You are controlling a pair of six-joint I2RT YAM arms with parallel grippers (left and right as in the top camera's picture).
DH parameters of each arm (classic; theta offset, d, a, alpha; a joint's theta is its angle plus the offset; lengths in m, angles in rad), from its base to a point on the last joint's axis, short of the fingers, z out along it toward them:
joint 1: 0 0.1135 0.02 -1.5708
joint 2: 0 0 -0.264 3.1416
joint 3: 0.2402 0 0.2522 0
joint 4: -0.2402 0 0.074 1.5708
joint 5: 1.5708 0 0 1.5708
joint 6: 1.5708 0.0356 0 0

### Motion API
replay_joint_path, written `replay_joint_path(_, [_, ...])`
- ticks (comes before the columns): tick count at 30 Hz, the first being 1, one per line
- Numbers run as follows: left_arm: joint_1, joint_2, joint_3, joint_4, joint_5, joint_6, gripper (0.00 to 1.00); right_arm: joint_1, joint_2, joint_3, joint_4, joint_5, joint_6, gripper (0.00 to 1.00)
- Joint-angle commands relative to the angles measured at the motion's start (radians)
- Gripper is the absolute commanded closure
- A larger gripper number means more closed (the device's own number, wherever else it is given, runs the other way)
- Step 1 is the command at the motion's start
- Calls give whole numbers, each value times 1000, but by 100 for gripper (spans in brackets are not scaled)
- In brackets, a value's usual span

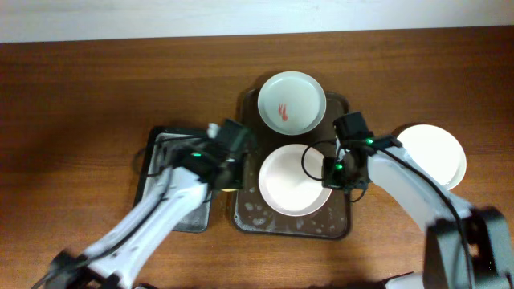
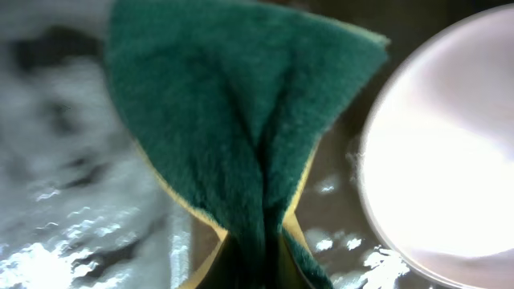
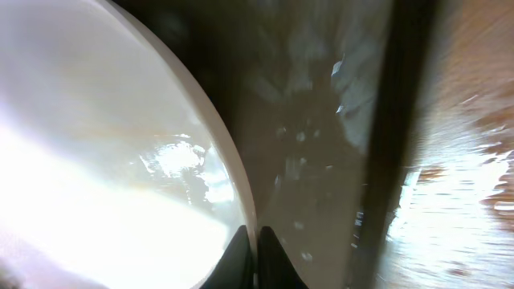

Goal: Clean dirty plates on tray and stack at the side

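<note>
Wooden table (image 1: 80, 88), overhead: tray (image 1: 245, 213) holds 1 smeared plate (image 1: 291, 102) and 1 clean-looking plate (image 1: 293, 181); a 3rd plate (image 1: 438, 148) lies right. Left wrist: left gripper (image 1: 230, 167) clamps a green sponge (image 2: 241, 120). Right wrist: right gripper (image 3: 255, 261), nearer the side, pinches the clean-looking plate's rim.

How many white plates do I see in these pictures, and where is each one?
3. A smeared plate at the far end of the tray; a clean plate in its middle; a third plate on the table, right of the tray. More could hide under it.
</note>
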Motion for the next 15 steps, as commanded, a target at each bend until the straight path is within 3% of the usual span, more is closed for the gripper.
replay_joint_path(1, [166, -64, 5, -64, -10, 90, 100, 68, -171, -2, 2, 104, -69, 96])
replay_joint_path(5, [294, -63, -98, 21, 70, 245, 100, 270, -306, -2, 4, 424, -94, 96])
replay_joint_path(12, [351, -63, -250, 162, 152, 321, 100, 705, -319, -2, -7, 1141, -149, 96])
replay_joint_path(15, [352, -63, -250, 167, 152, 321, 100, 814, -318, -2, -11, 1317, -149, 96])
